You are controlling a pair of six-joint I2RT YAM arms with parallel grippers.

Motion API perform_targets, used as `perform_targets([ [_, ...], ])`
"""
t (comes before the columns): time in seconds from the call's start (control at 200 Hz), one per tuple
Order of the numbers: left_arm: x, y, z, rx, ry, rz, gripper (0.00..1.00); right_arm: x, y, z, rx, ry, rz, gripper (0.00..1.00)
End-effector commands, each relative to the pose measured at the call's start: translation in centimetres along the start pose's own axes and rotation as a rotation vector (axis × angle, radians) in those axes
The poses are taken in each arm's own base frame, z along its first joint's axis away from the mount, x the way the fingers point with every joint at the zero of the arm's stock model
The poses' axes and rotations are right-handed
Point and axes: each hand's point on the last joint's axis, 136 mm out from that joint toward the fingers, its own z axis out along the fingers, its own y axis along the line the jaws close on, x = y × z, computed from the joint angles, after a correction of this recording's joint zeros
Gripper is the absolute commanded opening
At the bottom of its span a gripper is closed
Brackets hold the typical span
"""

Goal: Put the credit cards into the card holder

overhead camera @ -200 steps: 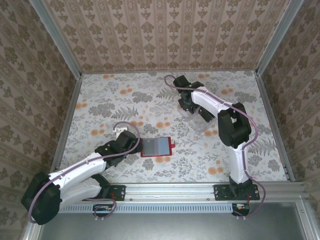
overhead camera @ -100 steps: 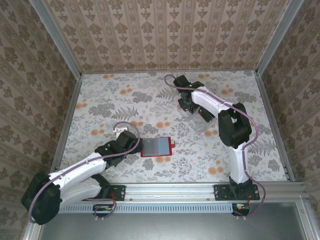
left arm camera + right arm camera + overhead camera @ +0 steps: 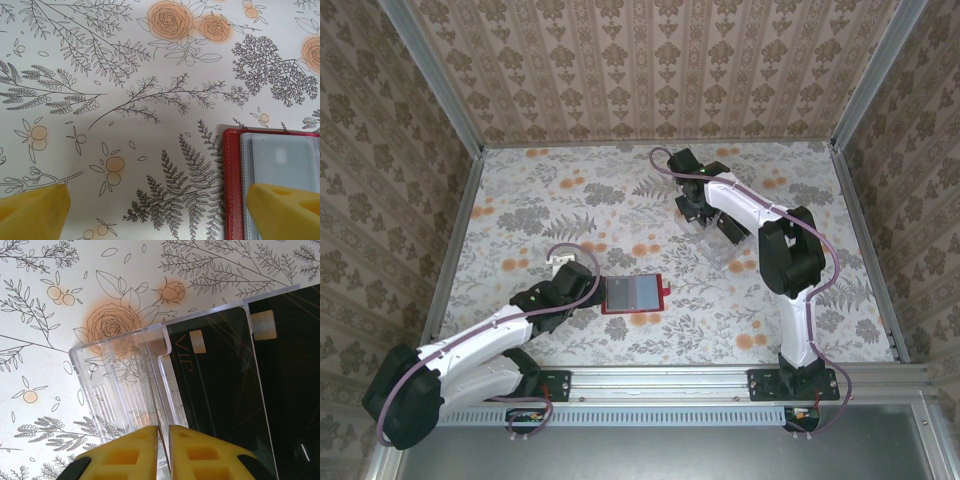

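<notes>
The card holder [image 3: 633, 295] lies open and flat on the flowered table [image 3: 550, 200], red rim showing and greyish clear pockets [image 3: 280, 160] inside; its snap tab [image 3: 666, 290] sticks out of the edge turned away from the left arm. The left gripper [image 3: 159, 212] sits at the card holder's opposite edge, jaws spread wide, with tablecloth and the card holder's red border between them; seen from the left wrist, one yellow fingertip [image 3: 285, 210] overlaps the card holder's inside just past the red border, while the other hangs over bare cloth well to the side of it; whether the first one touches the pockets I cannot tell.

Beyond the card holder and off to its right, towards the back wall, stands a clear tray [image 3: 107, 385] with upright dividers; the credit cards [image 3: 220, 385] are in it, well apart from the card holder; they are black and glossy and lean in their slots, one lettered VIP with a pale chip patch near its corner. The right gripper [image 3: 163, 450] is down at that tray, its yellow jaws drawn in to a narrow slit; a thin upright edge runs through the slit; whether that edge is a card or a divider wall, and whether the jaws pinch it, I cannot tell.
</notes>
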Motion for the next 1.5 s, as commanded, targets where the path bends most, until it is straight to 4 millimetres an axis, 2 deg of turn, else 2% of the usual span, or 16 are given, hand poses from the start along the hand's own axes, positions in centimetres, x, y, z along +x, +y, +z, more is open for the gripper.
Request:
perform_targets([
  [0.0,-0.6,-0.3,-0.1,0.011,-0.011,-0.012,1.00,0.8,-0.2,-0.5,-0.014,0.023,0.000,0.14],
  [0.145,-0.5,-0.2,-0.1,0.008,-0.010,-0.009,1.00,0.9,-0.2,-0.3,-0.016,0.027,0.003,0.14],
  [0.285,-0.6,-0.2,-0.1,0.007,-0.011,-0.010,1.00,0.7,-0.3,-0.4,-0.019,0.021,0.001,0.06],
  [0.405,-0.6,-0.3,-0.1,0.008,-0.012,-0.010,1.00,0.2,-0.3,-1.0,-0.031,0.007,-0.005,0.00],
  [0.545,-0.7,-0.3,-0.1,0.009,-0.012,-0.008,1.00,-0.6,-0.2,-2.1,-0.052,-0.023,-0.018,0.00],
  [0.685,-0.8,-0.4,-0.2,0.008,-0.016,0.000,1.00,-1.6,-0.7,-4.4,-0.064,-0.073,-0.005,0.00],
  [0.9,-1.0,-0.6,-0.1,0.006,-0.008,0.039,1.00,-3.0,-0.2,-10.4,-0.170,-0.197,0.064,0.00],
  [1.025,-1.1,-0.9,-0.1,0.013,0.004,0.066,1.00,-2.5,1.8,-13.5,-0.302,-0.250,0.123,0.00],
  [1.23,-0.8,-1.4,0.2,0.017,0.029,0.117,1.00,0.7,8.3,-16.6,-0.632,-0.310,0.278,0.00],
  [1.345,-0.4,-1.7,0.5,0.015,0.043,0.140,1.00,3.0,11.4,-16.8,-0.812,-0.326,0.397,0.00],
  [1.495,-0.2,-2.2,0.7,0.015,0.045,0.174,1.00,5.8,14.4,-15.8,-0.910,-0.328,0.482,0.00],
])
